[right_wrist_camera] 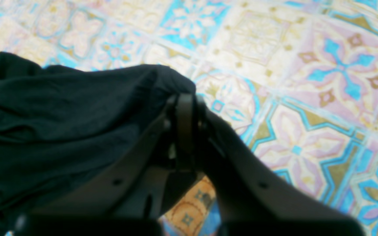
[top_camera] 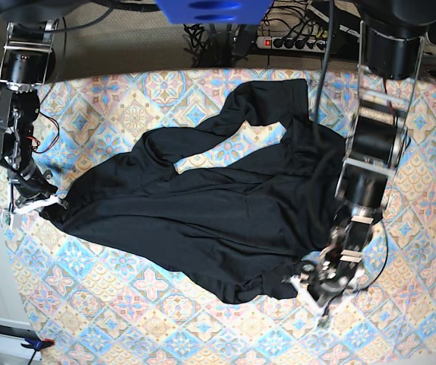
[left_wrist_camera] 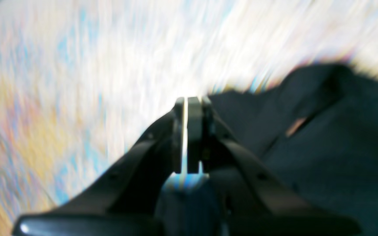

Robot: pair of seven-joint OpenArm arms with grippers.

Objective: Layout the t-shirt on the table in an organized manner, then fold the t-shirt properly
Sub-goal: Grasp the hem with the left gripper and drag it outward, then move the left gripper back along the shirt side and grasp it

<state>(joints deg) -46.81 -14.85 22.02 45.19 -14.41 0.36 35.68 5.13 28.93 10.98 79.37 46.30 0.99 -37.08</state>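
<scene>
Spreading the shirt (top_camera: 225, 205) flat on the desk (top_camera: 127, 106)

Right tool (right_wrist_camera: 185, 98) clamps one edge as anchor; left tool (left_wrist_camera: 189, 101), nearly together, grips nothing.

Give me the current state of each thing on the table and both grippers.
t-shirt: spread out but crumpled, not folded, one sleeve bent across the top.
table: covered by patterned cloth, t-shirt lying on it.
right gripper: shut on the t-shirt's edge.
left gripper: nearly shut, a thin gap showing, beside the t-shirt.

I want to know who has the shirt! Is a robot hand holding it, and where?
The right gripper pinches the t-shirt by an edge. The left gripper looks empty, nearly shut, beside it.
</scene>
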